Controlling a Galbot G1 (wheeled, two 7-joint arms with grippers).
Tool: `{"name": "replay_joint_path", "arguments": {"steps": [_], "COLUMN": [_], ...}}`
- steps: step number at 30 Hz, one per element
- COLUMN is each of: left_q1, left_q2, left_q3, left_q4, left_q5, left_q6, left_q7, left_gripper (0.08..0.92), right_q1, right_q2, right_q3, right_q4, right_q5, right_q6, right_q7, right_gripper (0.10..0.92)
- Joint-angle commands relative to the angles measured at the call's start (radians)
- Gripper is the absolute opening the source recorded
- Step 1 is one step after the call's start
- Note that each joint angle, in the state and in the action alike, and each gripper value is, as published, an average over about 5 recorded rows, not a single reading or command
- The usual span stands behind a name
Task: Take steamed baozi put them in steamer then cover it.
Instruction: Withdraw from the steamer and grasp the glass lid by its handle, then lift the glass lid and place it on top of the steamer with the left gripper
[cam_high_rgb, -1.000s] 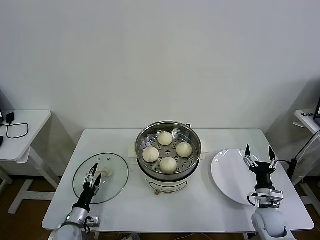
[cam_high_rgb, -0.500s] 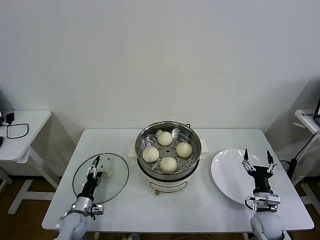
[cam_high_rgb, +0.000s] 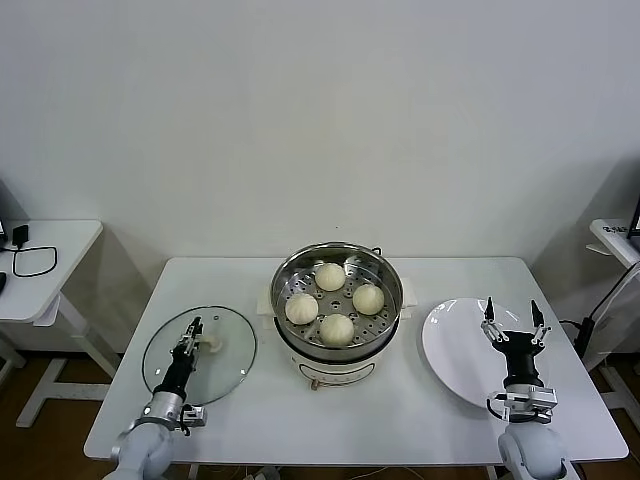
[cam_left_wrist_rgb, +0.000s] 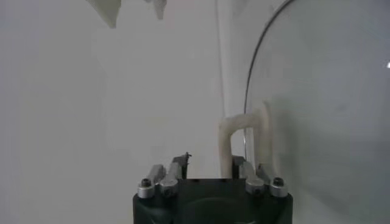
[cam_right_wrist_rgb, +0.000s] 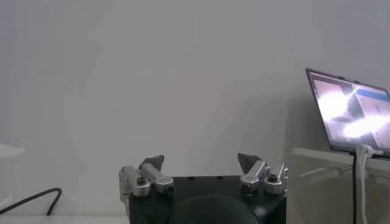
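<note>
Four cream-white baozi (cam_high_rgb: 337, 329) lie on the perforated tray inside the steel steamer (cam_high_rgb: 392, 278) at the table's middle. The clear glass cover (cam_high_rgb: 225, 365) lies to the steamer's left. My left gripper (cam_high_rgb: 191, 331) is at the cover's cream-white handle (cam_high_rgb: 210, 344). In the left wrist view the handle (cam_left_wrist_rgb: 244, 131) stands between my left gripper's jaws (cam_left_wrist_rgb: 210, 163), with the cover's glass (cam_left_wrist_rgb: 317, 91) beyond it. My right gripper (cam_high_rgb: 510, 322) is open and empty, fingers up, over the white plate; it also shows in the right wrist view (cam_right_wrist_rgb: 201, 164).
A flat white plate (cam_high_rgb: 450, 350) lies to the right of the steamer. A small white side table with a black cable (cam_high_rgb: 35, 262) stands at the far left. A laptop (cam_right_wrist_rgb: 350, 112) sits on a shelf at the far right.
My left gripper has moved level to the cover's handle and narrowed, and the cover has shifted slightly left. My right gripper has drawn back a little over the plate.
</note>
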Motion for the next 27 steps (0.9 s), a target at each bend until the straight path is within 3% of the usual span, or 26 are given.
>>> {"name": "replay_joint_path", "arguments": {"steps": [1, 6, 16, 23, 27], "left_q1": [0.036, 0.062, -0.001, -0.052, -0.1], "left_q2": [0.02, 0.062, 0.172, 0.129, 0.055], "left_q3": [-0.014, -0.06, -0.054, 0.15, 0.326], "left_q4": [-0.123, -0.294, -0.669, -0.874, -0.869], "left_q5": [-0.065, -0.125, -0.236, -0.187, -0.133], "left_q6": [0.011, 0.043, 0.291, 0.443, 0.502], "left_q7": [0.014, 0.055, 0.249, 0.379, 0.432], "left_gripper": [0.316, 0.199, 0.192, 0.192, 0.192], "right_q1": [0.001, 0.005, 0.006, 0.006, 0.006], "right_q2": [0.003, 0.009, 0.014, 0.024, 0.028], "right_q3": [0.002, 0.002, -0.002, 0.009, 0.014], "right_q4": [-0.002, 0.003, 0.023, 0.022, 0.016], "right_q5": [-0.006, -0.008, -0.025, -0.034, -0.037], "right_q6": [0.001, 0.001, -0.029, -0.034, -0.039], "right_q7": [0.001, 0.002, 0.02, 0.024, 0.023], "right_gripper": [0.823, 0.823, 0.823, 0.823, 0.823]}}
